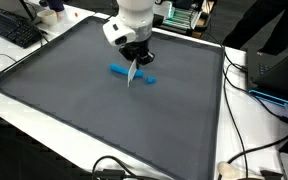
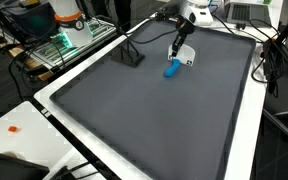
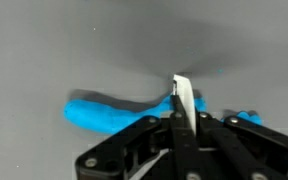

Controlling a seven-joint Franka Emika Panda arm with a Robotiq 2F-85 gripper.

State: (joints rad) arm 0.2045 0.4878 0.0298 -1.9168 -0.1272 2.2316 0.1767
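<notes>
**Gripper low over the two blue pieces, broad white piece in its grip**

Widest thing first: the white table (image 1: pixel 252 125), and nearly all of it is covered by one dark grey mat (image 1: pixel 74 110) with a raised edge. The mat is a flat bed and carries very little. One white arm (image 1: pixel 134 15) reaches in over its far half.

Off the mat, at the table's edge, lies one black keyboard (image 1: pixel 14 32). Cables trail along the table's rim in both exterior views. On the mat, in an exterior view, one small black object (image 2: pixel 132 57) sits near the far edge, well apart from the action. I can't make out what it is.

Down to the business end. The gripper (image 1: pixel 135 60) points straight down, and the wrist view shows its fingers drawn close together. They pinch one broad, thin white piece (image 3: pixel 183 95), which stands on edge between them.

Right underneath lie two blue pieces (image 3: pixel 104 112), one long and slim, one small, flat on the mat in its far-middle stretch. They run crosswise under the fingers and stick out on both sides of them. Whether the white piece touches either blue piece, I cannot tell.
</notes>
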